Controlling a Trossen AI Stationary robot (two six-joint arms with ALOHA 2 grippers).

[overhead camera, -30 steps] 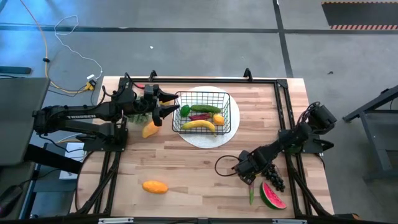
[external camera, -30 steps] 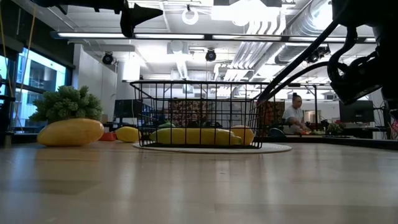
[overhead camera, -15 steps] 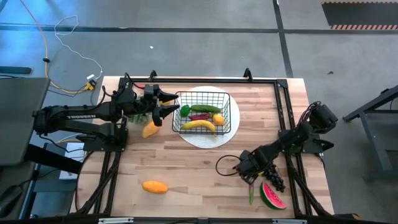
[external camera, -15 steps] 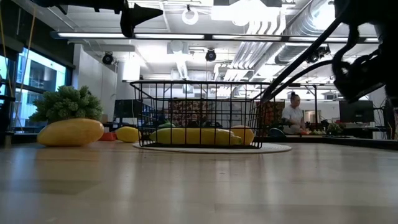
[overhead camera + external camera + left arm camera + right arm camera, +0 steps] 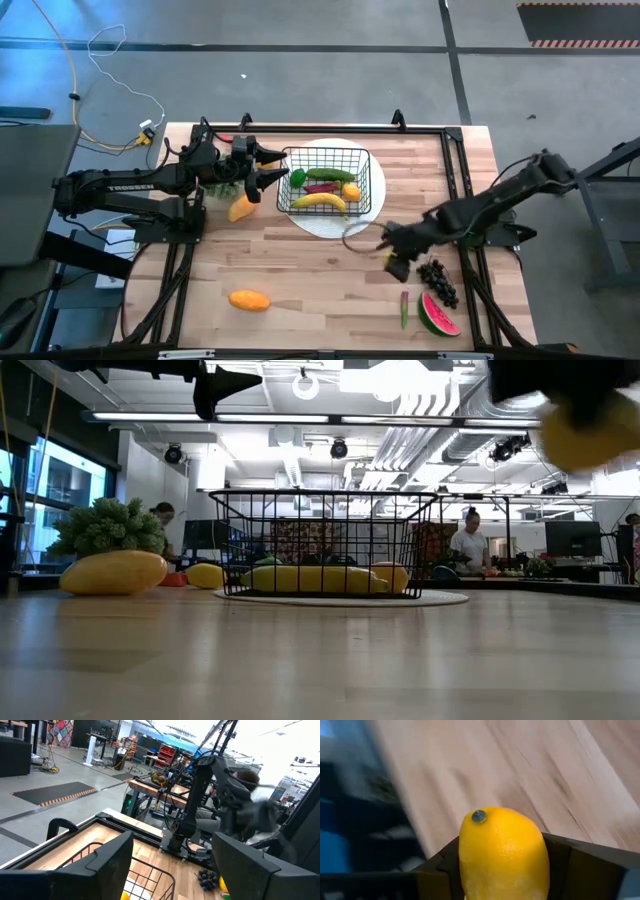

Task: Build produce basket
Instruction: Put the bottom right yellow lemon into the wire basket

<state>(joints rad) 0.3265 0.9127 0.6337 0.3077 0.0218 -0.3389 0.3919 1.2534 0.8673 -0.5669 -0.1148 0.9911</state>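
The black wire basket (image 5: pixel 362 160) stands on a round white plate (image 5: pixel 372 208) at the table's far middle. In it lie a banana (image 5: pixel 320 201), a cucumber (image 5: pixel 325 174), a lime (image 5: pixel 298 178), an orange fruit (image 5: pixel 350 190) and a red piece. My right gripper (image 5: pixel 396 260) hangs near and right of the plate, shut on a yellow lemon (image 5: pixel 502 852), which shows blurred and high in the low view (image 5: pixel 590 435). My left gripper (image 5: pixel 275 168) waits open at the basket's left edge, above the table, nothing between its fingers. My right gripper pinches the lemon by its two sides (image 5: pixel 466 865) between its two fingers (image 5: pixel 580 870). The lemon's stem end (image 5: pixel 479 816) points away from the wrist. The fingers slant down toward the table. The lemon is lifted clear of the table.
Dark grapes (image 5: pixel 438 280), a watermelon slice (image 5: pixel 438 315) and a thin green piece (image 5: pixel 404 308) lie at the near right. An orange mango (image 5: pixel 249 300) lies near left, a yellow fruit (image 5: pixel 241 208) left of the basket. Bare wood lies in the near middle.
My right gripper has shut on the lemon beside the grapes and risen with it, tipping less steeply and shifting a little toward the far edge and the plate. The lemon is now lifted clear of the table.
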